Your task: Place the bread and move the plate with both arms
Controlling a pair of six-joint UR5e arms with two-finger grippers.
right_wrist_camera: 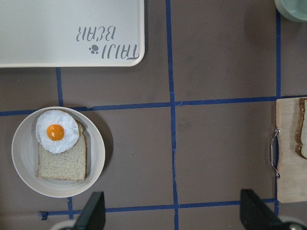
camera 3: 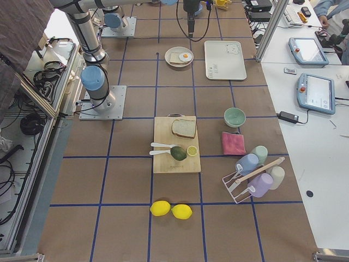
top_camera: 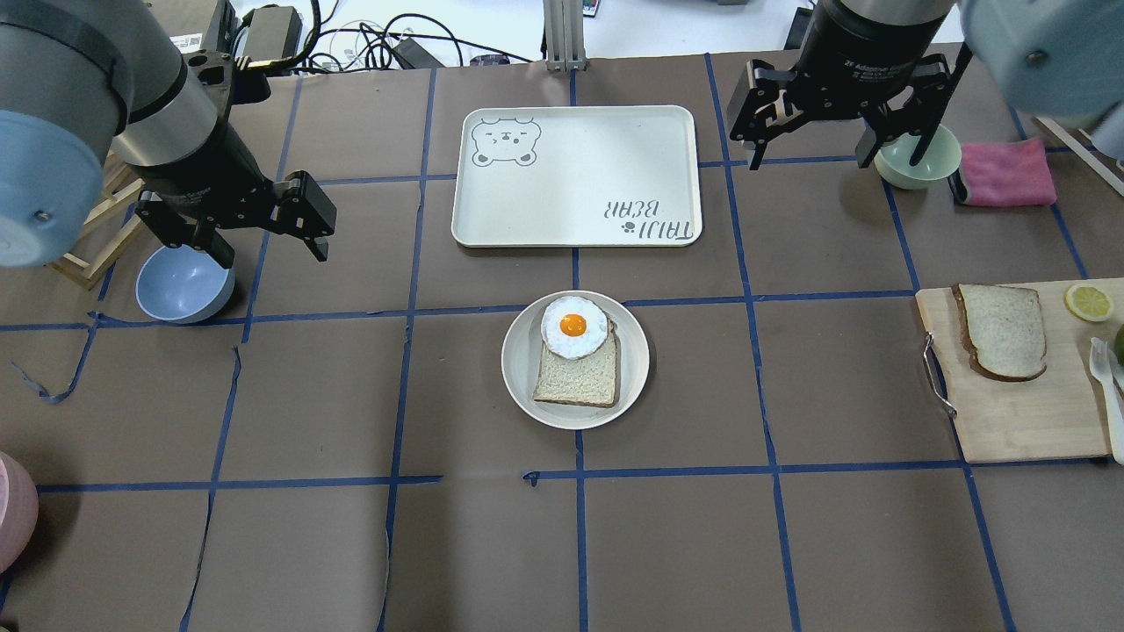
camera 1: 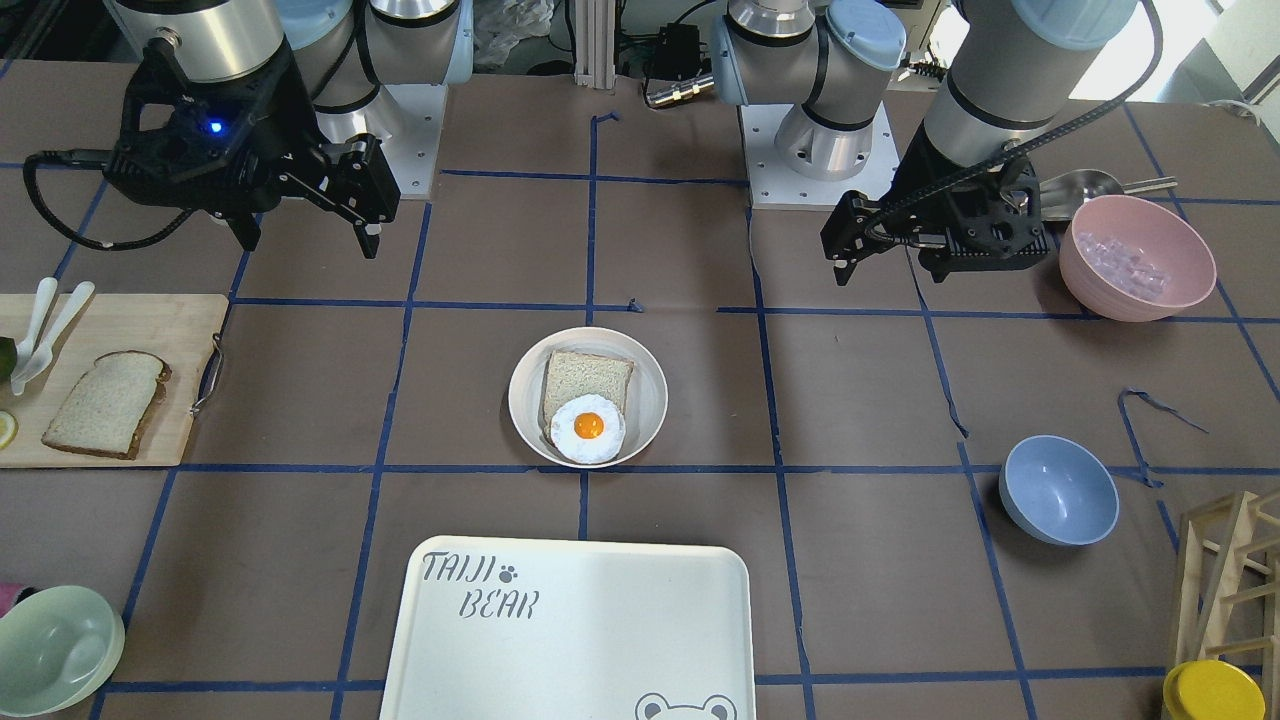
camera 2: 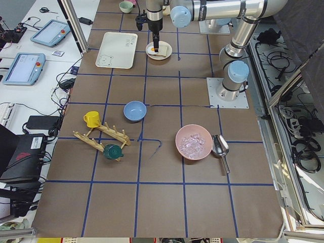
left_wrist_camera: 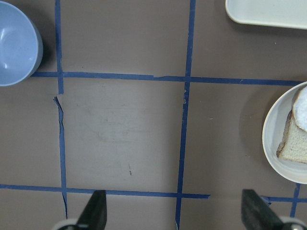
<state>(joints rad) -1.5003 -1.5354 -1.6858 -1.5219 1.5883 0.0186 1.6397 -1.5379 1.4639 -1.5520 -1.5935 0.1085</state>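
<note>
The bread (top_camera: pixel 1001 331), a rounded slice with dark crust, lies on a wooden cutting board (top_camera: pixel 1019 421) at the table's right; it also shows in the front view (camera 1: pixel 105 405). The plate (top_camera: pixel 518 360) sits mid-table and holds a squarer slice topped with a fried egg (top_camera: pixel 572 326); it also shows in the front view (camera 1: pixel 517 400) and the right wrist view (right_wrist_camera: pixel 21 158). My left gripper (top_camera: pixel 268 250) hangs open and empty above the table, left of the plate. My right gripper (top_camera: pixel 834 158) hangs open and empty at the far right, well away from the bread.
The white "TAIJI BEAR" tray (top_camera: pixel 575 175) lies just beyond the plate. A blue bowl (top_camera: pixel 180 285) sits under my left arm. A pale green bowl (top_camera: pixel 918 162) and pink cloth (top_camera: pixel 1005 171) lie near my right gripper. A pink bowl of ice (camera 1: pixel 1137 255) stands by the left base.
</note>
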